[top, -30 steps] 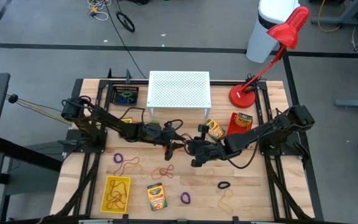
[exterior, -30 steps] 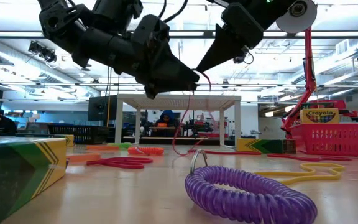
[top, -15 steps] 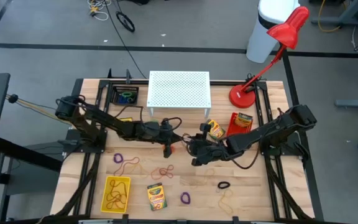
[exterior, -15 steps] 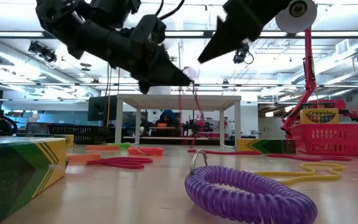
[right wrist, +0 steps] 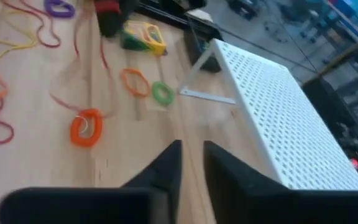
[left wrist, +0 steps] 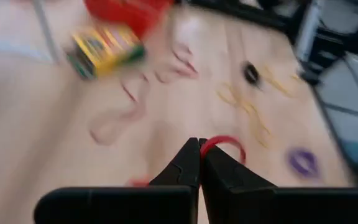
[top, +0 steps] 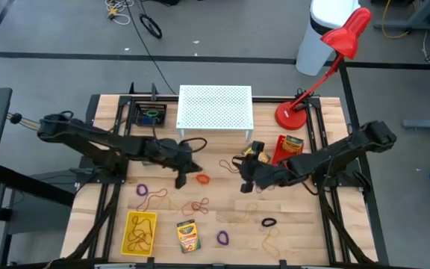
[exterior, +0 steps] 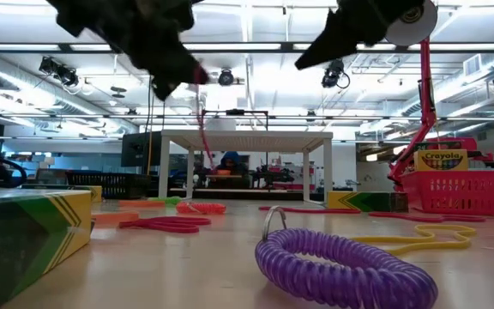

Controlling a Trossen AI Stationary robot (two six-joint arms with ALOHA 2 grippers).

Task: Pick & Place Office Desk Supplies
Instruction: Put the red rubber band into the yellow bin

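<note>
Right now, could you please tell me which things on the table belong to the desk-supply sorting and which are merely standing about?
Belonging to the job:
- crayon box
- purple coil loop
- orange loop
- black loop
- red rubber band, pinched in the left claw
- yellow tray holding bands

Just standing about:
- red desk lamp
- white perforated stand

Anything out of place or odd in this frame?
Nothing damaged. Loose rubber bands and elastic loops lie scattered across the table, unsorted. The left gripper holds a reddish rubber band, lifted off the table.

grey floor (top: 222, 30), bright ceiling lights (exterior: 247, 47)
</note>
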